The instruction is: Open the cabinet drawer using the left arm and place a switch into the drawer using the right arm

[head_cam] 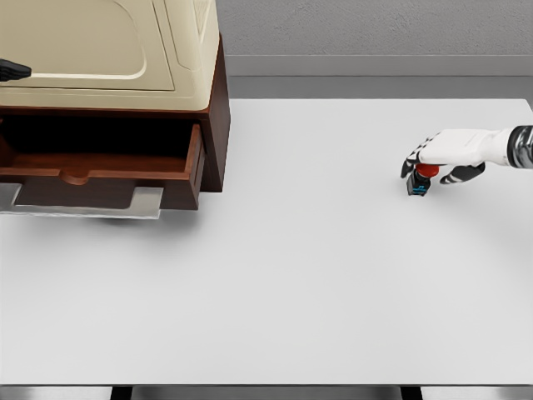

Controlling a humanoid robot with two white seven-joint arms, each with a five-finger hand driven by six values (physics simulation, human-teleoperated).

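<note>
Drawer of the cabinet, upper left of frame, stands pulled out. At right of frame on the table, the right hand has its fingers still open around the switch.

Up at ten o'clock, the cabinet shows dark reddish-brown wood with a low sheen, topped by a cream shell that looks like smooth moulded plastic. The drawer front matches that wood. The counter is plain matt white. At three o'clock, the right hand is glossy white plastic with black fingertips, over a switch with a shiny red cap.
</note>
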